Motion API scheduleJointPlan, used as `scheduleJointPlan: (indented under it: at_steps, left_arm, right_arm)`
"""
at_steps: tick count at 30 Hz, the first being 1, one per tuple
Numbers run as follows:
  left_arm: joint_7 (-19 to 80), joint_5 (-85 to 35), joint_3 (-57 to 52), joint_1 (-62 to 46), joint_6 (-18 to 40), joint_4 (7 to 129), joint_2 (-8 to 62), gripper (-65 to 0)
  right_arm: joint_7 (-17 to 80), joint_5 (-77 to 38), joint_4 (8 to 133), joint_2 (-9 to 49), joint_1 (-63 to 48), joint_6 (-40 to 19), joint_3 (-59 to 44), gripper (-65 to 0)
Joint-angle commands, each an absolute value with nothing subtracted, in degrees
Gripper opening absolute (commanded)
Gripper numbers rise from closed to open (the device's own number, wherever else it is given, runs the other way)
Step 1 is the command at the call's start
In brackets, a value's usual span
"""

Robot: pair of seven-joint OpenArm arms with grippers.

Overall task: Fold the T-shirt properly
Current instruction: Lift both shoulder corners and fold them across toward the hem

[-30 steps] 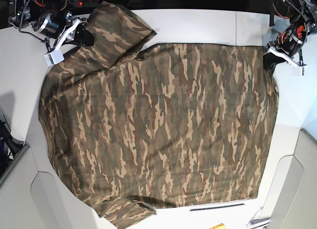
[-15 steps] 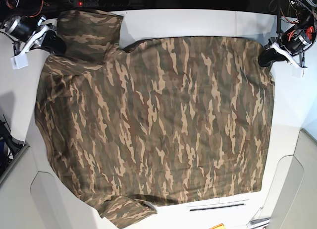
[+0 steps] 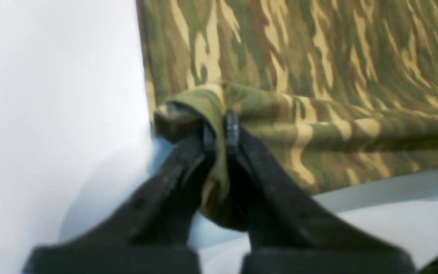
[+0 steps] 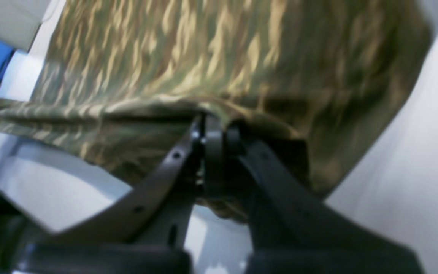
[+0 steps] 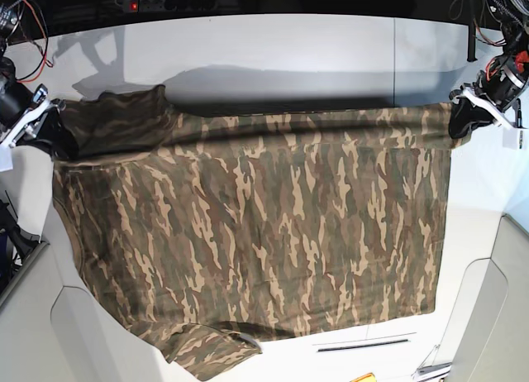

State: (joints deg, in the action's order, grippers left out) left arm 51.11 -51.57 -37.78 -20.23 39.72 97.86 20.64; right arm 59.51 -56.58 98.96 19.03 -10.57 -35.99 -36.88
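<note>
T-shirt cloth lies spread over the white surface, its far edge lifted and pulled taut between both arms, presumably to carry that edge over for a fold. The base view shows the whole stretched span. The wrist views also show the grips: the left tool is clamped on a bunched corner, and the right tool is clamped likewise on its corner.

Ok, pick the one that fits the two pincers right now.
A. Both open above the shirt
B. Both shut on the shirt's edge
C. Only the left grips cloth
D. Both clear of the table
B: the left pincer and right pincer each pinch a bunched fold of the T-shirt.
</note>
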Motion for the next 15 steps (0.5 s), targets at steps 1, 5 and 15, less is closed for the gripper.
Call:
scheduleJointPlan:
  at_steps: [1, 5, 15]
  left_arm:
    - [49.45, -50.41, -38.37, -19.07, 40.0, 98.1, 21.93, -65.0]
    - [49.43, -48.56, -38.15, -13.98, 40.0, 94.74, 21.93, -65.0]
    - [47.7, -46.81, -38.15, -2.02, 40.0, 81.8, 22.87, -65.0]
  right_arm:
    - [56.86, -55.4, 99.7, 20.14, -8.54, -35.75, -36.53, -65.0]
    - [52.25, -47.16, 98.06, 20.14, -3.2, -35.75, -30.11, -65.0]
    - [47.72, -35.92, 82.39, 20.14, 14.74, -35.11, -16.67, -65.0]
